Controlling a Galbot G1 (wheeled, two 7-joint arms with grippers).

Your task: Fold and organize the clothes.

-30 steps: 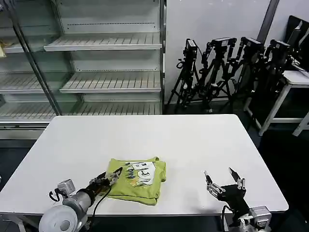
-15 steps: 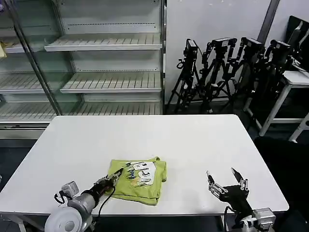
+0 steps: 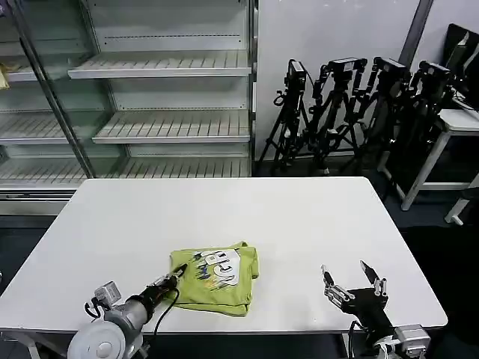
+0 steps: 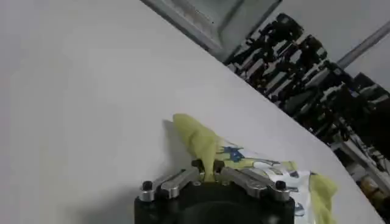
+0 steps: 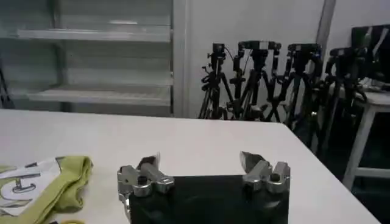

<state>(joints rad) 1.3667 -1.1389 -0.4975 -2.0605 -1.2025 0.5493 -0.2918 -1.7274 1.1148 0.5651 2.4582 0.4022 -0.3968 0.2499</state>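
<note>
Yellow-green shirt (image 3: 215, 278) lies folded into a compact bundle on the white table (image 3: 224, 217), near the front edge, print side up. Left claw (image 3: 177, 276) is at the bundle's left edge, jaws pinched shut on a corner of the fabric; in the left wrist view the cloth (image 4: 210, 149) rises in a peak straight out of the closed fingertips and spreads away beyond them.

Change over the last second: left claw has drawn back slightly toward the robot and the bundle has shifted and tightened with it, the left edge now pulled up a little. Right claw (image 3: 353, 283) has slid a bit nearer the front edge, jaws wide apart, holding nothing, well off to the right of the shirt.

Judgement: folding looks mostly done; this reads as a tidy-up tug or repositioning of the folded shirt, not a fresh fold.

Orientation: bundle's long axis runs roughly left-right across the table, tilted a little, its far end lying away from the left claw toward the right claw. Print sits on the half farther from the left claw. Neckline not readable.
</note>
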